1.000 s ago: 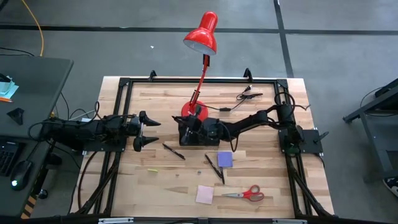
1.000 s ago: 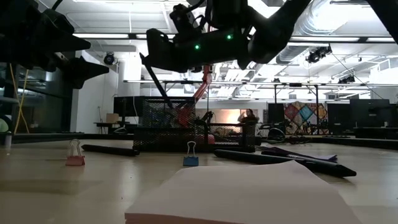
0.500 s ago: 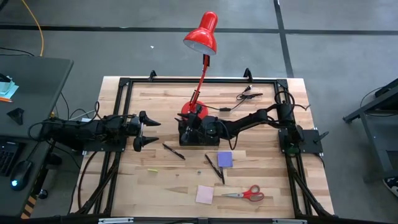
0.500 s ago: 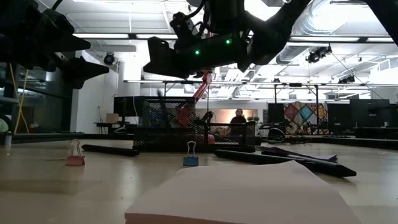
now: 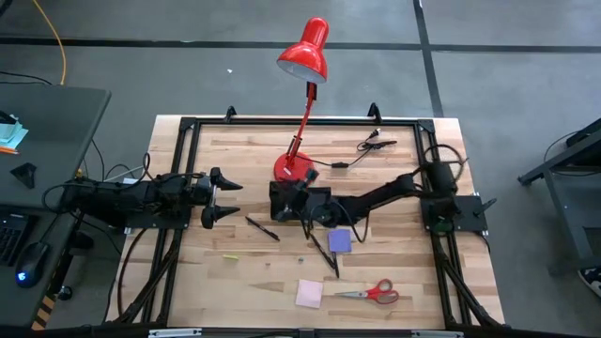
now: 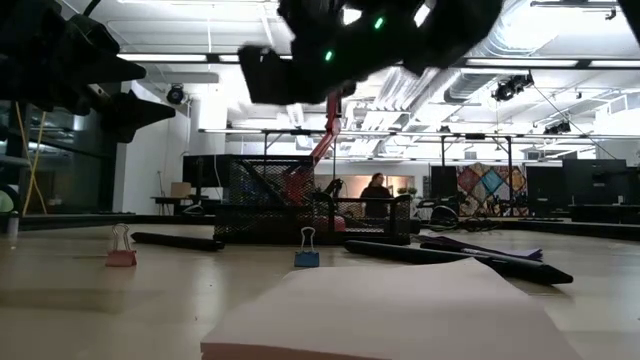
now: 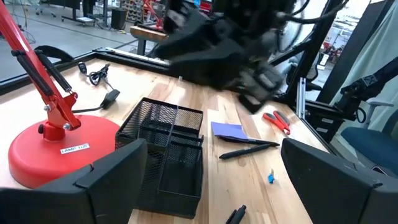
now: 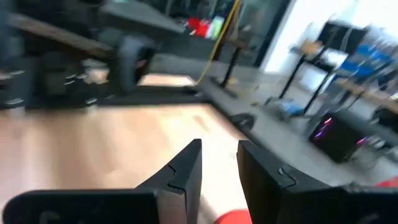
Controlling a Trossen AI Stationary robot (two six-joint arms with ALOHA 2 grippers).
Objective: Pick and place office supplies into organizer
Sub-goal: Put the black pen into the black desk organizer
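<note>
The organizer [image 7: 165, 149], a black mesh tray, stands mid-table beside the red lamp base [image 5: 291, 167]; my right arm covers most of the organizer [image 5: 278, 212] from above. My right gripper [image 5: 285, 197] [image 8: 219, 168] hovers over it, fingers slightly apart and empty. A thin pen rests inside the organizer [image 6: 265, 170]. More pens [image 5: 262, 228] [image 5: 324, 253], a purple pad [image 5: 340, 240], a pink pad [image 5: 309, 293] and red-handled scissors [image 5: 373, 293] lie flat on the table. My left gripper [image 5: 228, 199] [image 7: 211, 168] waits open, left of the organizer.
The red lamp's arm rises beyond the organizer toward the far edge. A black cable with clips [image 5: 371, 145] lies far right. Two small binder clips [image 6: 121, 255] [image 6: 307, 255] stand on the near table. A black frame runs around the table's edge [image 5: 178, 169].
My right gripper held a pen slanting down into the organizer, then let it go; the pen now rests inside the mesh. The gripper has since drawn back toward the table's near edge.
</note>
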